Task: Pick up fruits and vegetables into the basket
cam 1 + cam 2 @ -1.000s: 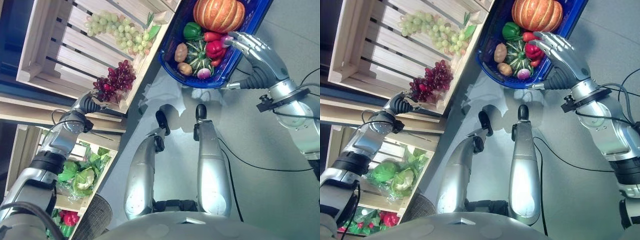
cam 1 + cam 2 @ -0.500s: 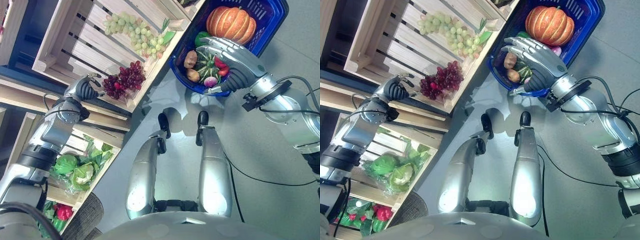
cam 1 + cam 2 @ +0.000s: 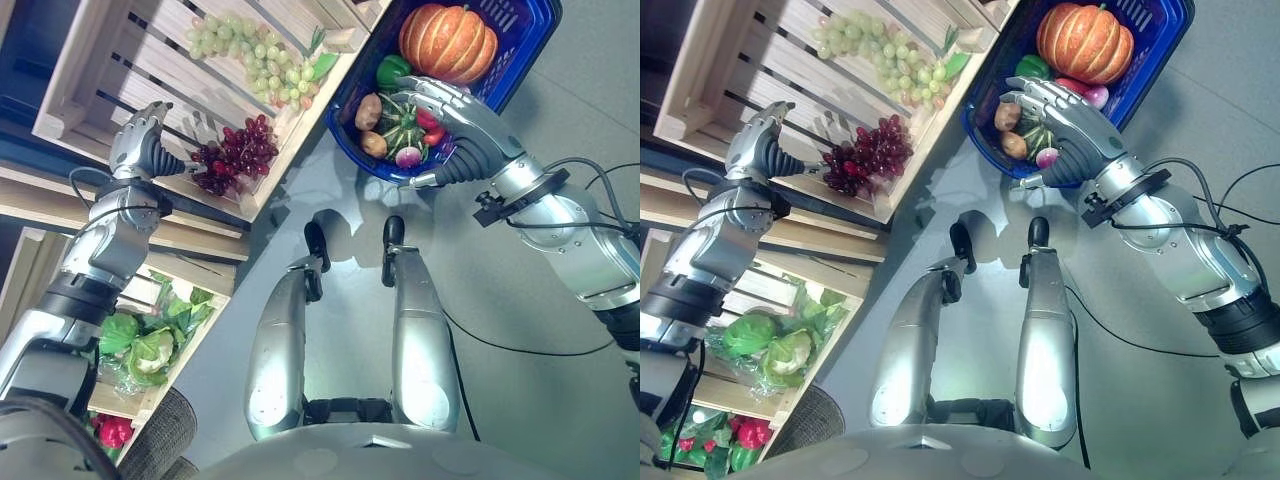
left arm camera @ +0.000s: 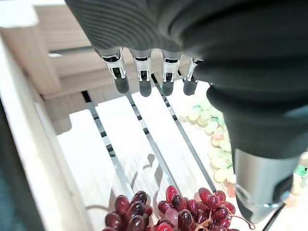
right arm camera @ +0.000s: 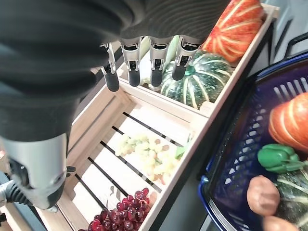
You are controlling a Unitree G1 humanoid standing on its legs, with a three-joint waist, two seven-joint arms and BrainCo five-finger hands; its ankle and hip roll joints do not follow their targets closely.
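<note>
Hovering now over the slatted wooden crate, left hand has lifted clear, fingers relaxed, holding nothing | dark red grape bunch at its 3 o'clock, ungrabbed | right hand spread above blue plastic basket: orange pumpkin, green pepper, potato inside

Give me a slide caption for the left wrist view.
Left hand open above red grapes in a slatted wooden crate.

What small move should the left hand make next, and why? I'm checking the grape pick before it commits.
Probably lower the left hand onto the red grapes. Its fingers hang open above the crate slats, holding nothing, with the bunch just beyond them. The right hand rests open over the blue basket.
</note>
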